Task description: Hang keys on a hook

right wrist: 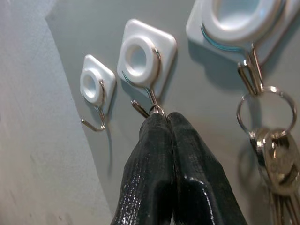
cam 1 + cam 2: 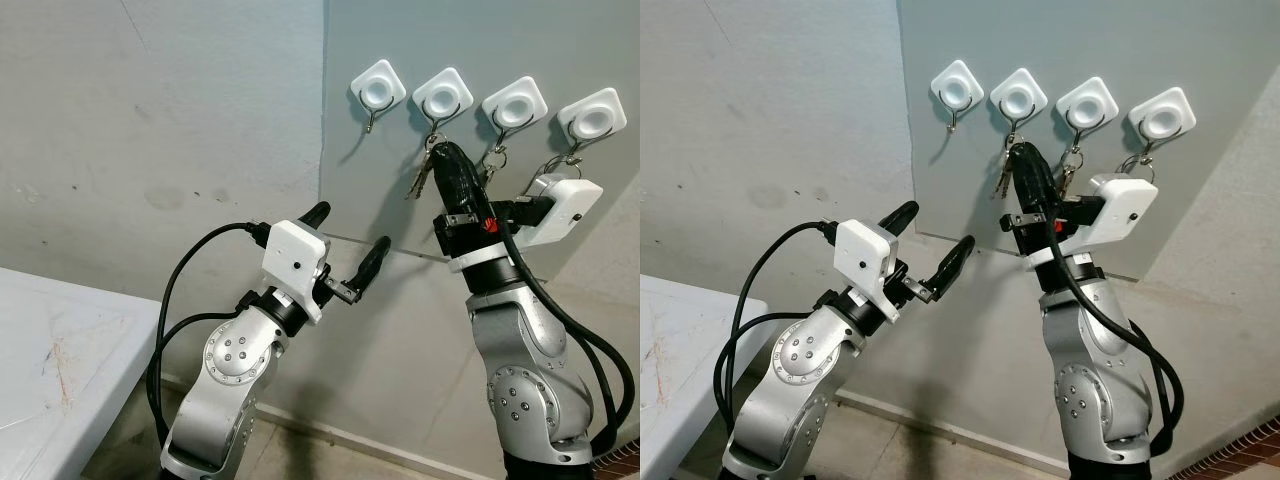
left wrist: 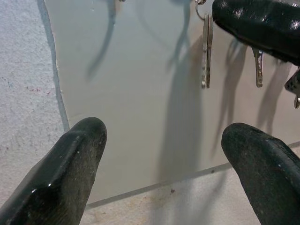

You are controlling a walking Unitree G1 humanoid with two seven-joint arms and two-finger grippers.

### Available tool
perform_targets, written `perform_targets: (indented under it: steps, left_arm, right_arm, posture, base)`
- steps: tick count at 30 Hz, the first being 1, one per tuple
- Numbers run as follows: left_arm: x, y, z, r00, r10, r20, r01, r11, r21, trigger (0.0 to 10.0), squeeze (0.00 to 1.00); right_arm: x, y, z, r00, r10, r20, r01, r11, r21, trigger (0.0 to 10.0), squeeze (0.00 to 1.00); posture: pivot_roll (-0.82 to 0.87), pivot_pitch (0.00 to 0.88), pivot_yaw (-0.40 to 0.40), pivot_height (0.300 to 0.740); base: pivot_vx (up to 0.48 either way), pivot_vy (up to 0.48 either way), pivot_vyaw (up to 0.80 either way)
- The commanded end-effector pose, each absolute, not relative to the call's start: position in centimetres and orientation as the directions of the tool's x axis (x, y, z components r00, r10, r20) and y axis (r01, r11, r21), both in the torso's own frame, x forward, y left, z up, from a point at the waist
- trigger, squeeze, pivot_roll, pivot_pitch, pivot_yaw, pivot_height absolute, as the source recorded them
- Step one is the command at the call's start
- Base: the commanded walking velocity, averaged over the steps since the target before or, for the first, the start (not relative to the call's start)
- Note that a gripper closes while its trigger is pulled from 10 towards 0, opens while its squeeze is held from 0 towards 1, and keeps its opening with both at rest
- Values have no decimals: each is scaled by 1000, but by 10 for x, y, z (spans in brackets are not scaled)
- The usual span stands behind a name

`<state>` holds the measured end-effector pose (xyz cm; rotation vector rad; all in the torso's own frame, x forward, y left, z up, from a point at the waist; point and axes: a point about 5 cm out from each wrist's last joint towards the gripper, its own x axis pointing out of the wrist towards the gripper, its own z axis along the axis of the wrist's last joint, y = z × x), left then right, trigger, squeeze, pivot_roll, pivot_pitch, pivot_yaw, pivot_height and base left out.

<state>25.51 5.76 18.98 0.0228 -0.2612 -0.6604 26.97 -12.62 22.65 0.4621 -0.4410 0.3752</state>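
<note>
Four white square hooks hang in a row on a smooth grey panel (image 2: 430, 330) fixed to a rougher grey wall (image 2: 150, 130). At the lower left, the corner of a white table (image 2: 60, 350) is cut off by the frame edge.

The right arm (image 2: 525, 380) rises from below, its lower part out of frame. Its right gripper (image 1: 165, 123) is raised against the panel with its two black fingers pressed tight together, the tips right at the wire of the second hook (image 1: 140, 63). A small metal ring (image 1: 157, 110) shows just at the fingertips, touching that hook's wire; whether it is pinched between the fingers or already resting on the hook cannot be told. A bunch of keys (image 2: 420, 178) dangles below the second hook, partly hidden behind the black fingers.

The left arm (image 2: 235, 370) bends up lower down, and the left gripper (image 2: 345, 248) is held away from the panel with its fingers spread wide and nothing between them.

The first hook (image 2: 377, 88) is bare. The third hook (image 2: 514, 105) carries a key ring with keys (image 1: 276, 164), cut off at the edge in the right wrist view. The fourth hook (image 2: 591, 117) also holds a ring (image 2: 562, 160), its keys hidden behind the right wrist's white housing.
</note>
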Motion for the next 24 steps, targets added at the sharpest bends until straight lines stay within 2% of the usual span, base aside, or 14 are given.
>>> perform_targets:
  steps: [1, 8, 9, 10, 24]
  left_arm:
    - [254, 57, 193, 760, -605, 239, 599, 794, 104, 10000, 0]
    - [254, 58, 194, 763, -600, 242, 595, 797, 100, 10000, 0]
    - [254, 58, 194, 763, -600, 243, 596, 797, 98, 10000, 0]
    - [254, 58, 195, 763, -599, 244, 595, 798, 96, 10000, 0]
    - [255, 59, 195, 767, -593, 245, 590, 802, 91, 10000, 0]
  right_arm:
    - [268, -128, 227, 843, 240, 481, -441, 821, 363, 10000, 0]
    - [269, -127, 219, 863, 240, 444, -431, 809, 400, 10000, 0]
    - [269, -127, 218, 865, 241, 441, -431, 807, 405, 10000, 220]
    - [268, -127, 217, 867, 242, 435, -432, 802, 414, 10000, 1000]
    - [267, -128, 208, 879, 243, 410, -420, 802, 424, 10000, 1000]
  posture:
    - [-47, 23, -29, 740]
    - [-44, 22, -29, 740]
    - [-44, 22, -30, 740]
    - [-45, 23, -30, 740]
    - [-45, 22, -32, 740]
  base:
    - [0, 0, 0]
    - [0, 0, 0]
    - [0, 0, 0]
    - [0, 0, 0]
    - [0, 0, 0]
